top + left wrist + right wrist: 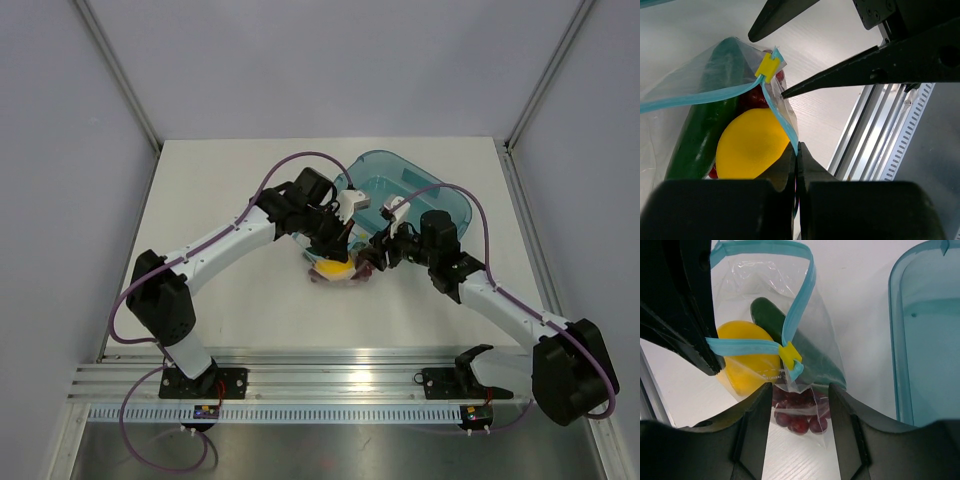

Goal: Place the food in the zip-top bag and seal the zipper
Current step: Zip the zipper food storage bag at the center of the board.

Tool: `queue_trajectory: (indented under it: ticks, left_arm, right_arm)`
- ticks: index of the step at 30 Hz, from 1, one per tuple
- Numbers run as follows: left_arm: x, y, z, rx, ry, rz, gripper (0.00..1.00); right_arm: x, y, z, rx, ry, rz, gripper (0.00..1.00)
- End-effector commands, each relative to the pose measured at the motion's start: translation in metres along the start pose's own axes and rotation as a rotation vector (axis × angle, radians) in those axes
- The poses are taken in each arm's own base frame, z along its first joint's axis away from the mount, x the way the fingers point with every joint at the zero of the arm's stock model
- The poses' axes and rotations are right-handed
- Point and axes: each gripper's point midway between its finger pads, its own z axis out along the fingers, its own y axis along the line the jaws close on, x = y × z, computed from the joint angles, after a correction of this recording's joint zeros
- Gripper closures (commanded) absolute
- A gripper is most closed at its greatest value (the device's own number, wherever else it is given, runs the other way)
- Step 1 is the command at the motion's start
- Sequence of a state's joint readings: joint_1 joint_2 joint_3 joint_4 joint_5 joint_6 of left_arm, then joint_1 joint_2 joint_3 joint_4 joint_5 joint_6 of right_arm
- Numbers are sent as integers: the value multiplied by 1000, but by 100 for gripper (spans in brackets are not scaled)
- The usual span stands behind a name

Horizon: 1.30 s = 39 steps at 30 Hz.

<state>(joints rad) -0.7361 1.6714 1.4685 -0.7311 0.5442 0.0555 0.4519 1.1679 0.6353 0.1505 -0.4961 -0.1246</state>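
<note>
Left claw (797, 151) clamped on the narrow light blue zipper strip (700, 96); right claw (800, 388) spread apart astride the bag's corner.
Your small clear crinkly zip-top bag (760, 280) lies mid-worktop, on the near side of the teal translucent tray (900, 340). Judge it light, limp and slippery: hold the stiffer strip, never the film. Inside sit a dark green cucumber (815, 360), a yellow lemon (747, 367) and dark red grapes (797, 422); the mouth gapes. Your right claw's best purchase looks to be the small yellow slider tab (790, 355).

1 lemon (752, 145); 1 cucumber (702, 117); 1 bunch of grapes (800, 419); 1 zip-top bag (757, 282); 1 teal tray (899, 340)
</note>
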Motion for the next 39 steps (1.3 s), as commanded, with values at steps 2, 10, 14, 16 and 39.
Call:
queue_trajectory:
  ticks: [2, 10, 14, 16, 39]
  left_arm:
    - [-10, -14, -11, 41, -59, 54, 100]
    - [-10, -11, -10, 32, -54, 57, 100]
    - [-12, -10, -10, 29, -55, 59, 100]
    - [-12, -9, -10, 24, -55, 57, 100]
    - [-63, 0, -80, -75, -276, 225, 27]
  right_arm:
    - [-41, 5, 4, -38, -113, -68, 46]
    - [-42, 7, 7, -55, -130, -63, 60]
    - [-41, 7, 9, -64, -132, -49, 74]
    - [-40, 8, 10, -69, -130, -44, 78]
    - [-52, 25, -1, -137, -172, -58, 100]
